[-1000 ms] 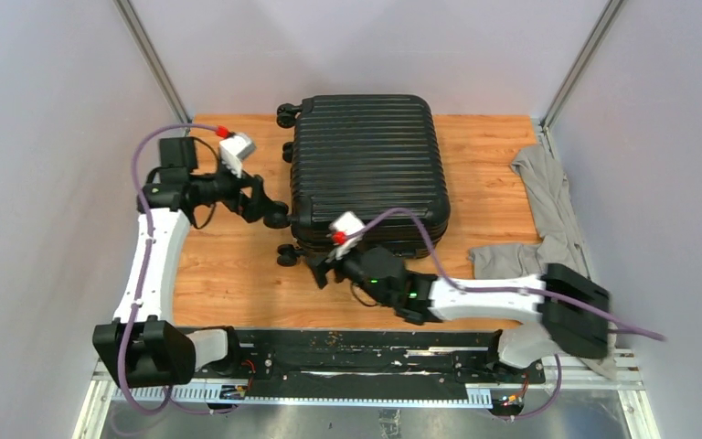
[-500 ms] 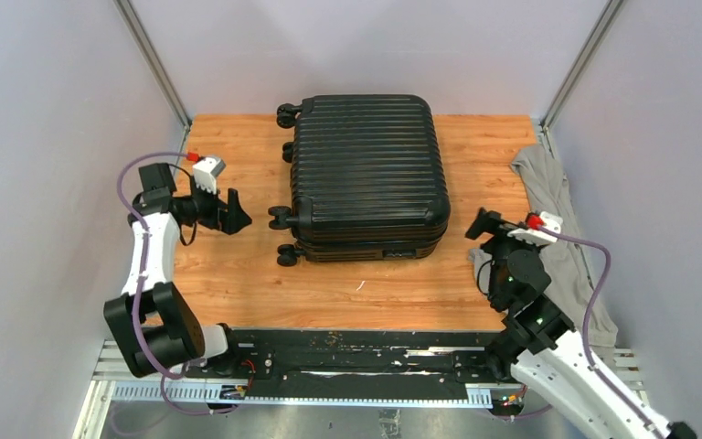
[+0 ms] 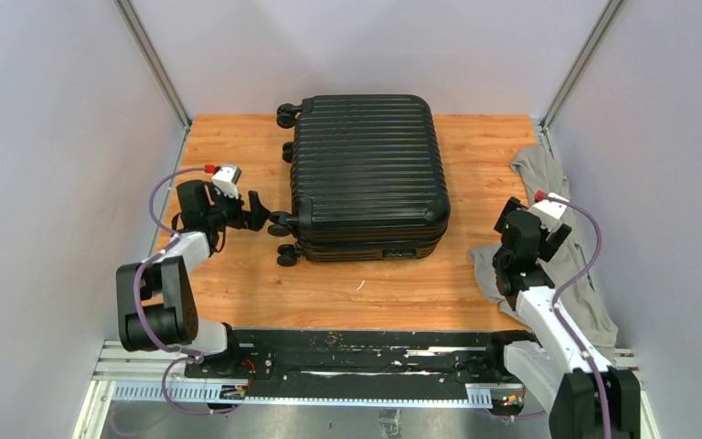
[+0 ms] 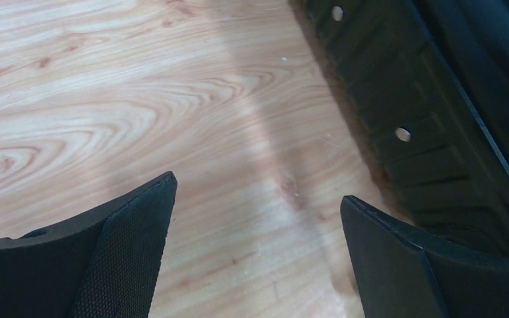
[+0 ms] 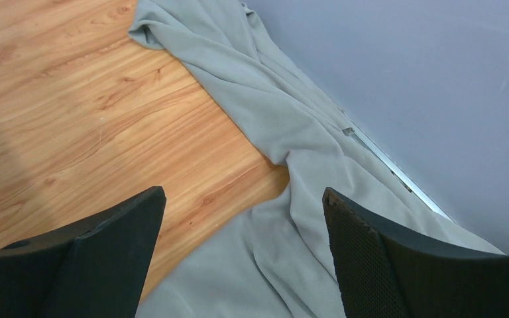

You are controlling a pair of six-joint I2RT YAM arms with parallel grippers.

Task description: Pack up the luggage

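The luggage (image 3: 368, 174), a large black ribbed hard-shell suitcase, lies flat and closed on the wooden table, wheels to the left. Its edge shows at the right of the left wrist view (image 4: 431, 119). My left gripper (image 3: 258, 213) is open and empty, low over the table just left of the suitcase wheels. My right gripper (image 3: 532, 225) is open and empty, above a crumpled grey garment (image 3: 548, 219) at the table's right side. In the right wrist view the garment (image 5: 285, 165) lies under the open jaws (image 5: 244, 218).
Grey walls enclose the table on the left, back and right. The grey garment runs along the right wall (image 5: 404, 73). Bare wood (image 3: 356, 288) lies between the suitcase and the table's front rail (image 3: 356, 352).
The right arm swung from the suitcase's front edge to the right side and now hovers over the garment. The left gripper pulled back, then returned close to the suitcase wheels.
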